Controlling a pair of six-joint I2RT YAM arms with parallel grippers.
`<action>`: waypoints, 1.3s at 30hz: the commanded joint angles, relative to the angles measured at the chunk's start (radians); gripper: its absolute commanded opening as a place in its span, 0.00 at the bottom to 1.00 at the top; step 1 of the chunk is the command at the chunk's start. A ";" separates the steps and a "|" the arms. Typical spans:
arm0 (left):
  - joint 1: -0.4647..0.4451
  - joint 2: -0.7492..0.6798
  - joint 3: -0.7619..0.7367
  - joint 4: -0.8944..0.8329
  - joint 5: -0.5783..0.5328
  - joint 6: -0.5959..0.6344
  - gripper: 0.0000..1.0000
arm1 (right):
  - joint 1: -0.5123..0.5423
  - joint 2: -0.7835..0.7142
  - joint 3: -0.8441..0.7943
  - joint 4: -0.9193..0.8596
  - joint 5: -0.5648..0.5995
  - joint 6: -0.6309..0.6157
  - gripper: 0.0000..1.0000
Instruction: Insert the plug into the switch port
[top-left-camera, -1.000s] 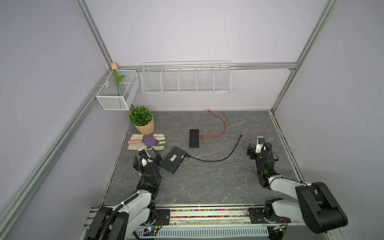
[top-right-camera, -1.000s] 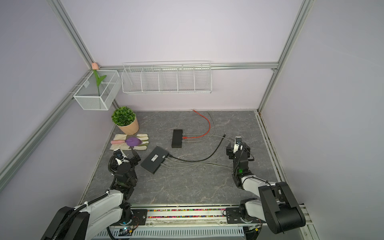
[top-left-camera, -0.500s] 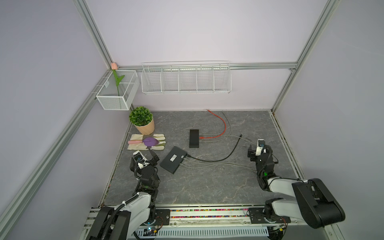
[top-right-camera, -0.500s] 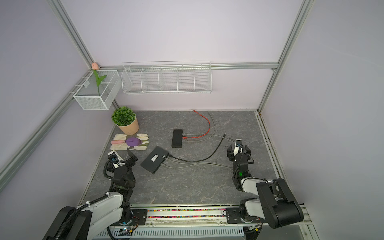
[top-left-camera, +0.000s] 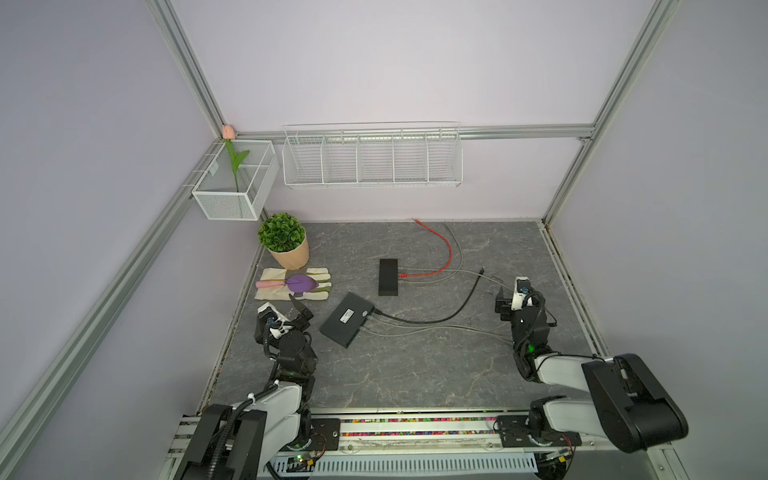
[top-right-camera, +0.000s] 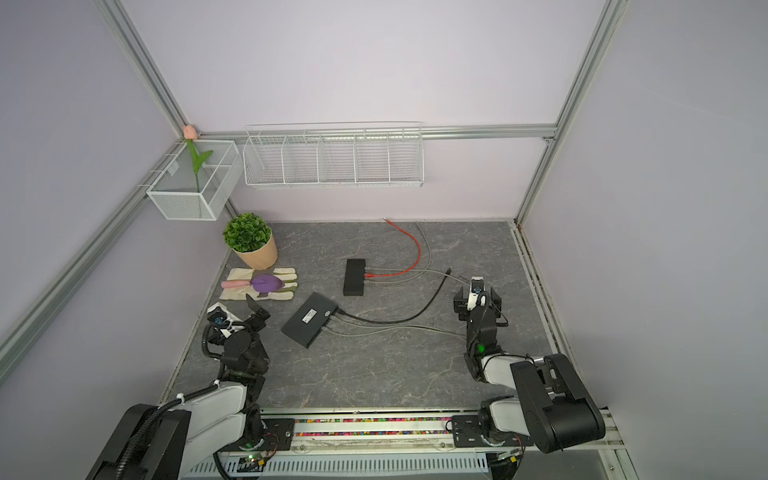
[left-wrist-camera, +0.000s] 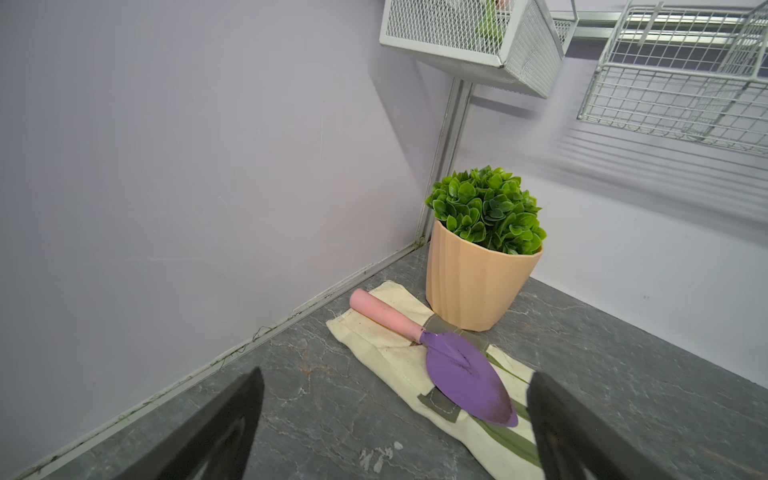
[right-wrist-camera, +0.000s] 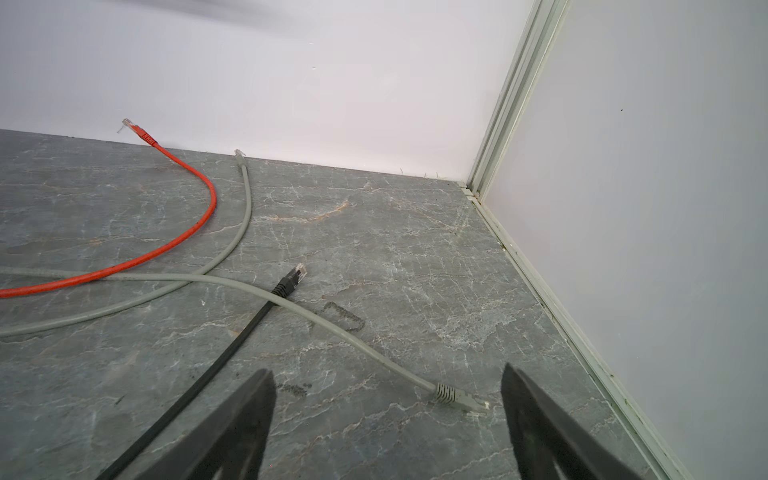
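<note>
Barely anything moved this last second, just the left arm and right arm shuffling slightly. Task's basically unstarted, I'd say: grabbing and inserting remain. The left end effector and right end effector are both spread wide, empty. Angled switch sits mid-tabletop; loose grey plug, clear tip, lies just ahead of the right one, untouched.

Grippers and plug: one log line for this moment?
left gripper open, empty | right gripper open, empty | grey plug loose, not gripped
</note>
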 joint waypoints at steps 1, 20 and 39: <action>0.006 0.083 -0.042 0.125 0.048 0.030 0.99 | -0.006 0.025 -0.005 0.075 0.000 -0.022 0.89; 0.006 0.310 0.006 0.290 0.099 0.084 0.99 | -0.005 0.207 -0.052 0.361 0.025 -0.035 0.89; -0.115 0.466 0.093 0.290 0.296 0.346 0.99 | -0.051 0.287 -0.033 0.373 -0.178 -0.088 0.89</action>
